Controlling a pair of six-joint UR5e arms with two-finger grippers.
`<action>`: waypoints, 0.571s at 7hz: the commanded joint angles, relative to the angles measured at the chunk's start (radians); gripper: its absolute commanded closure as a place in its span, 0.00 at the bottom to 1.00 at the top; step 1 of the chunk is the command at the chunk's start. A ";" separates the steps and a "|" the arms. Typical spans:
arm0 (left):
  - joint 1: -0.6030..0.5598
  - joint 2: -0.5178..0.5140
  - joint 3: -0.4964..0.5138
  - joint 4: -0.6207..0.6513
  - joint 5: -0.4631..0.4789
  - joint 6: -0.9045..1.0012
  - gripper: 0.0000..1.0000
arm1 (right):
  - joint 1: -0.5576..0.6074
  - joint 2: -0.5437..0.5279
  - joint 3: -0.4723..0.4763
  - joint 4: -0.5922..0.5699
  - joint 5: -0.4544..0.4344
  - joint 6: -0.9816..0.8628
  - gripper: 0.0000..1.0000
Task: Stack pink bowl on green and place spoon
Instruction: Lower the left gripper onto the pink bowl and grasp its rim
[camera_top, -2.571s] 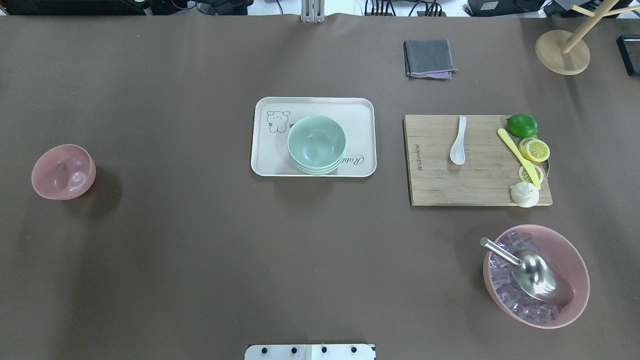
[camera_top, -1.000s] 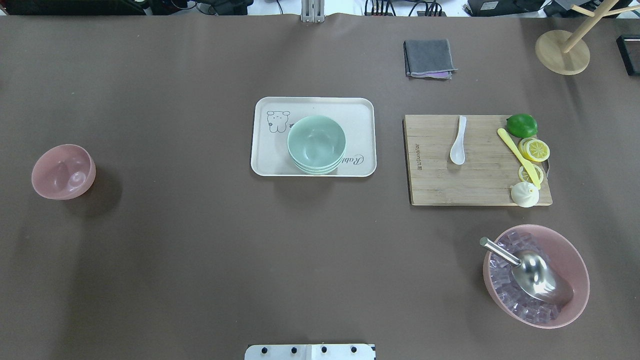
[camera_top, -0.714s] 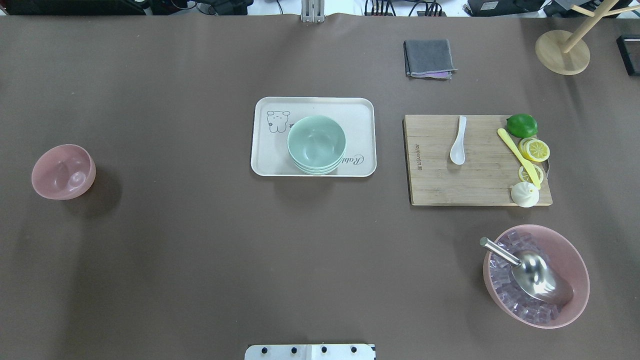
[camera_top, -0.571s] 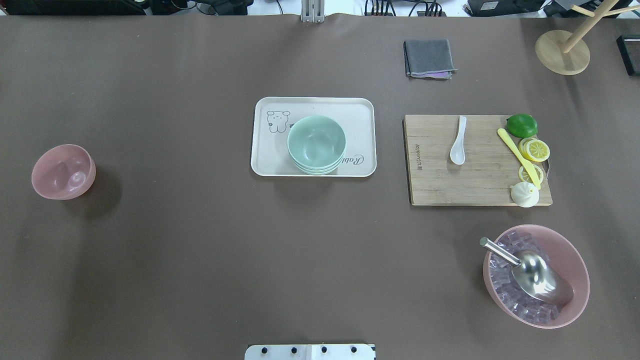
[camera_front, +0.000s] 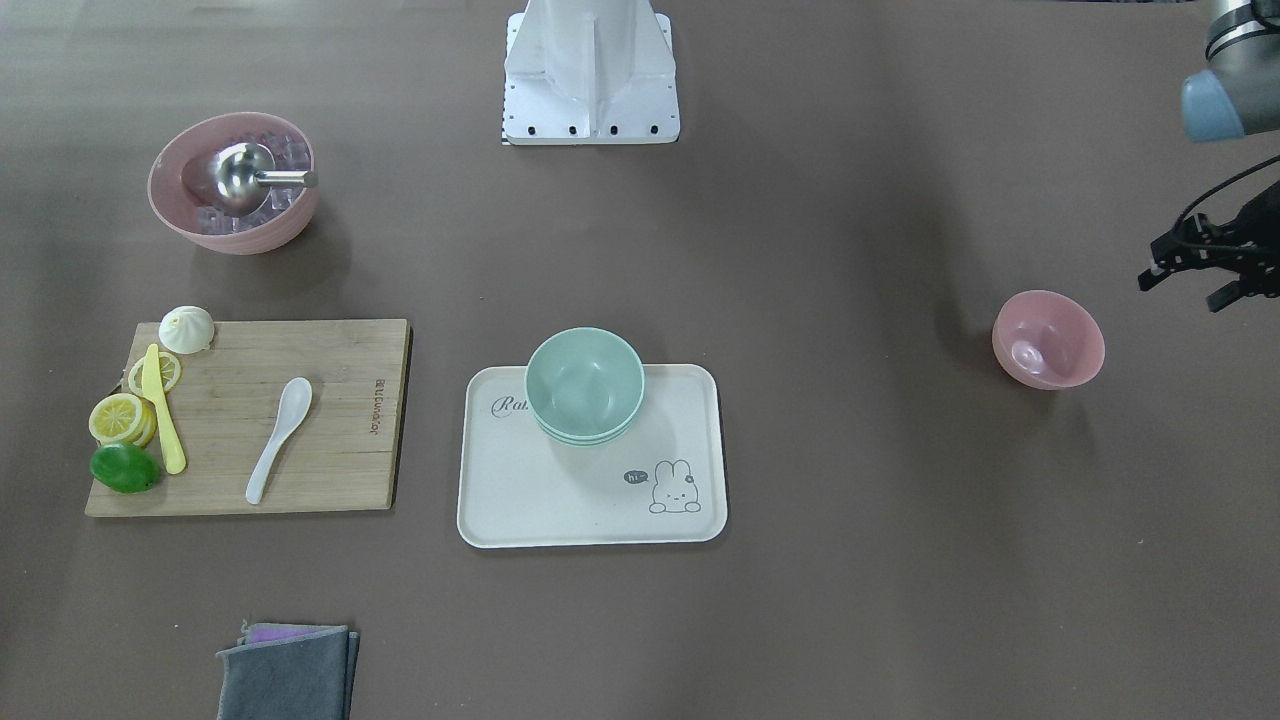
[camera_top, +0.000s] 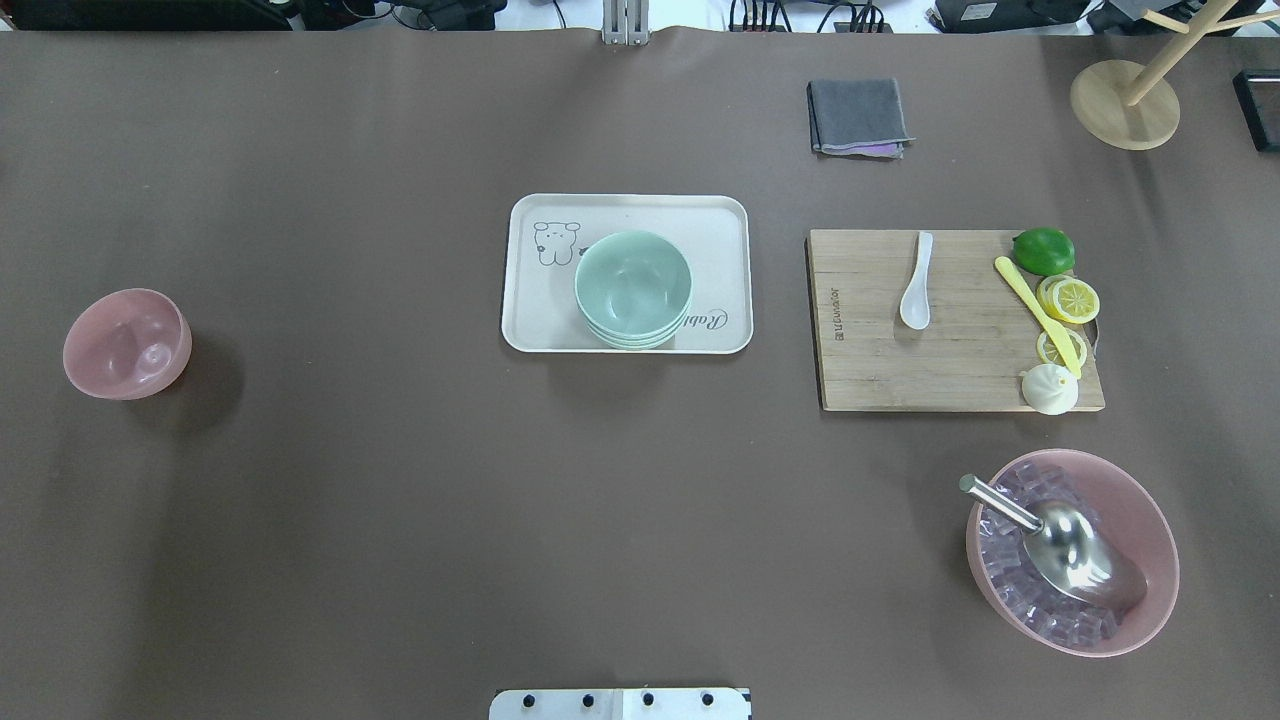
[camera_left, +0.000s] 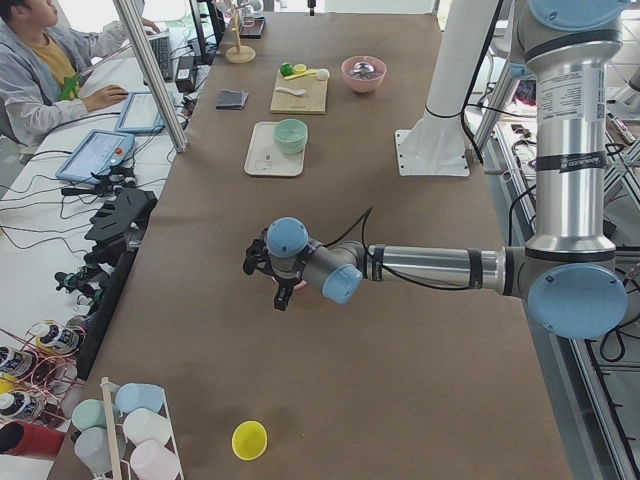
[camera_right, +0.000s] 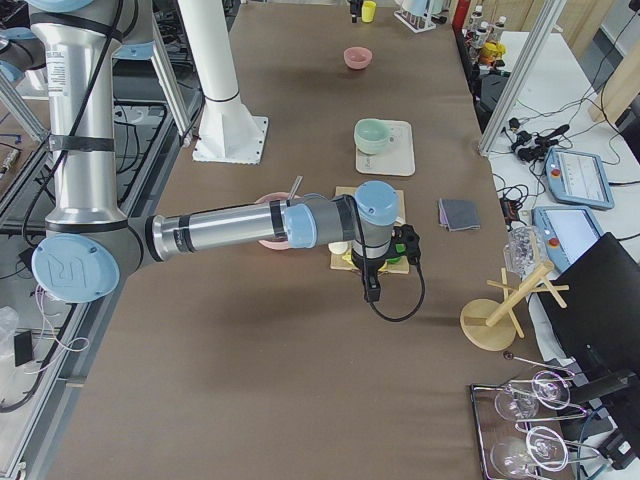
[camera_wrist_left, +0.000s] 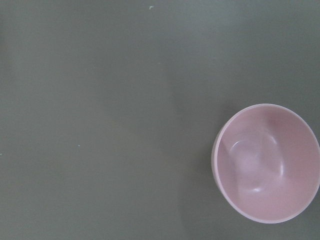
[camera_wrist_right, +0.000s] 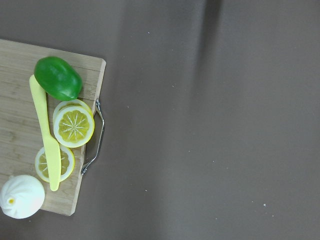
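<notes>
A small pink bowl (camera_top: 127, 343) stands empty on the table at my far left; it also shows in the front view (camera_front: 1048, 338) and low right in the left wrist view (camera_wrist_left: 267, 162). Stacked green bowls (camera_top: 633, 288) sit on a white tray (camera_top: 720, 220) at the centre. A white spoon (camera_top: 917, 285) lies on a wooden cutting board (camera_top: 870, 370). My left gripper (camera_left: 275, 287) hovers by the pink bowl; it is open. My right gripper (camera_right: 371, 285) hovers over the board's lime end; it is open.
A lime (camera_top: 1043, 250), lemon slices, a yellow knife (camera_top: 1036, 314) and a bun (camera_top: 1049, 388) lie on the board's right end. A large pink bowl (camera_top: 1150, 600) with ice cubes and a metal scoop stands front right. A grey cloth (camera_top: 858, 116) and a wooden stand (camera_top: 1125, 103) are at the back.
</notes>
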 joint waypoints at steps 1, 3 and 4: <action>0.120 -0.074 0.077 -0.007 0.074 -0.080 0.16 | -0.025 0.003 0.007 0.000 -0.002 0.009 0.00; 0.130 -0.146 0.175 -0.013 0.075 -0.079 0.41 | -0.033 0.003 0.009 0.000 0.000 0.014 0.00; 0.131 -0.148 0.177 -0.015 0.074 -0.076 0.99 | -0.033 0.003 0.012 0.000 0.000 0.014 0.00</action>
